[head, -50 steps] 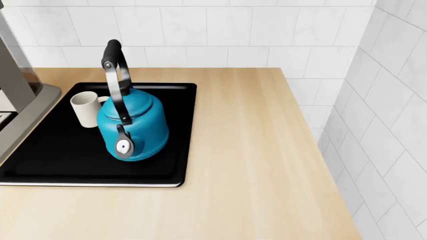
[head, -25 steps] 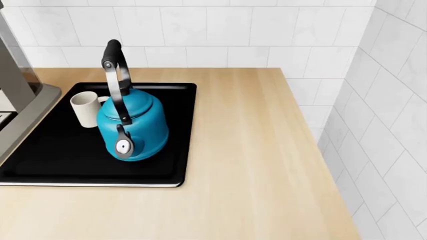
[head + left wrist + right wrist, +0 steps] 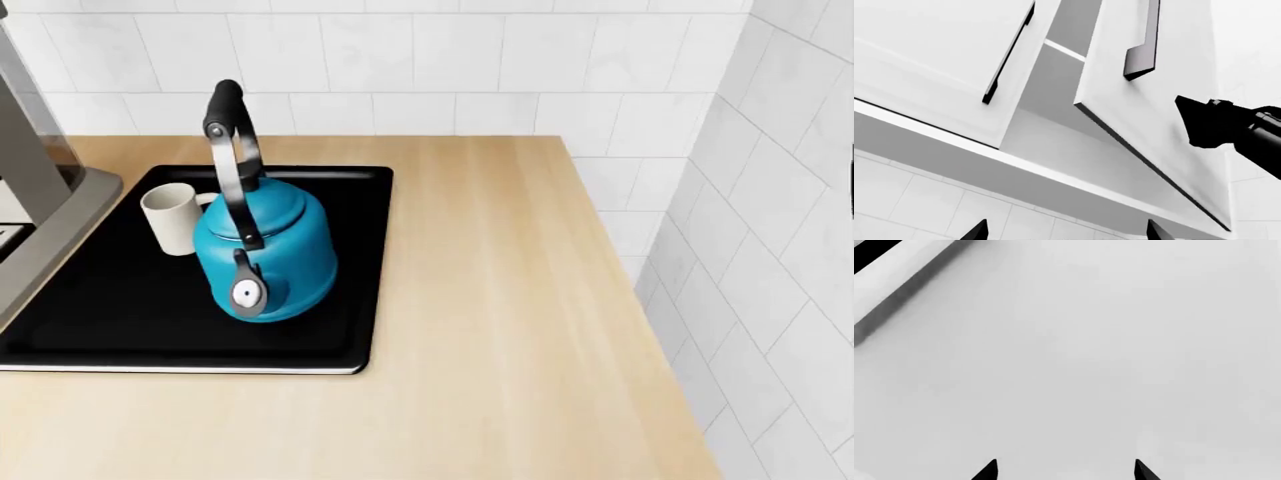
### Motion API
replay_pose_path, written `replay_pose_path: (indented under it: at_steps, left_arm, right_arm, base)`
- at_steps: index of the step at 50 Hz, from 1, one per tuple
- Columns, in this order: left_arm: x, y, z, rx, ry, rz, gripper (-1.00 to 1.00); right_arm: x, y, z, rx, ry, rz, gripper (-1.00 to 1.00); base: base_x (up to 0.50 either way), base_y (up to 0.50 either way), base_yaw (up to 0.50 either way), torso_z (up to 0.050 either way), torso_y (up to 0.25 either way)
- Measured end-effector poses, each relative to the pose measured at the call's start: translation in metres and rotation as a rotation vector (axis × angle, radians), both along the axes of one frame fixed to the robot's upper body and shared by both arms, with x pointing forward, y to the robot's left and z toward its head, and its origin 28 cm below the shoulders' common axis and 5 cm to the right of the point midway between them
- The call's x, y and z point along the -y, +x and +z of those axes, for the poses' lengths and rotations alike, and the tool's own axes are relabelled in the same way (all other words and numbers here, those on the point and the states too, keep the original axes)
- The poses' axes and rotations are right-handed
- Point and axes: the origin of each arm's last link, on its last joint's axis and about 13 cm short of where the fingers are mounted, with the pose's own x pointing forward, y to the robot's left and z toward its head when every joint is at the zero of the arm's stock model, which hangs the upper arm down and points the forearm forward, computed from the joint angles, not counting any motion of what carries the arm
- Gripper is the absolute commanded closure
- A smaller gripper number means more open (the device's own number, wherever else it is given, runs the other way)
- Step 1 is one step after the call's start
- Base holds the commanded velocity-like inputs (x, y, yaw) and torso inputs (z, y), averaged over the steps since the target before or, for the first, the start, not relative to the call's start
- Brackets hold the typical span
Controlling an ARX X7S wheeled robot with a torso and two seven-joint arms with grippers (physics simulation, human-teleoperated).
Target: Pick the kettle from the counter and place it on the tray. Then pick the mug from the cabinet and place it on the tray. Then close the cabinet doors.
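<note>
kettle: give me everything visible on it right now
The kettle is squat, rounded and glossy teal-blue, like enamelled metal. A tall black arched handle rises over it, and a round silver spout cap faces the camera. It stands upright on the black tray, toward its right part. The cream mug stands close at its left, partly behind it; whether they touch cannot be told. No gripper is near it.

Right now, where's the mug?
In the head view the mug stands upright on the black tray, at its far left, just behind and beside the kettle.
</note>
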Motion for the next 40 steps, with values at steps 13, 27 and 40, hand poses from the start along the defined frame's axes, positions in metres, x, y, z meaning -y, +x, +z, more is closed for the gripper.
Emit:
replay_pose_path:
  at_steps: [13,27,40]
  left_arm:
    - [-0.002,0.001,-0.003,-0.008,-0.008,0.000,-1.00]
    - [-0.004,0.002,-0.006,-0.014,-0.020,0.000,-1.00]
    - [-0.006,0.003,-0.008,-0.021,-0.031,0.000,-1.00]
  right_arm:
    - [-0.013,0.040,-0.024,-0.016,-0.181,-0.208,-1.00]
    - [-0.023,0.069,-0.042,-0.007,-0.330,-0.397,-1.00]
    - [-0.029,0.084,-0.052,-0.011,-0.390,-0.468,-1.00]
  base:
    - [0.00,0.00,0.00,0.000,0.000]
    - [0.00,0.00,0.00,0.000,0.000]
    - [0.01,0.00,0.00,0.000,0.000]
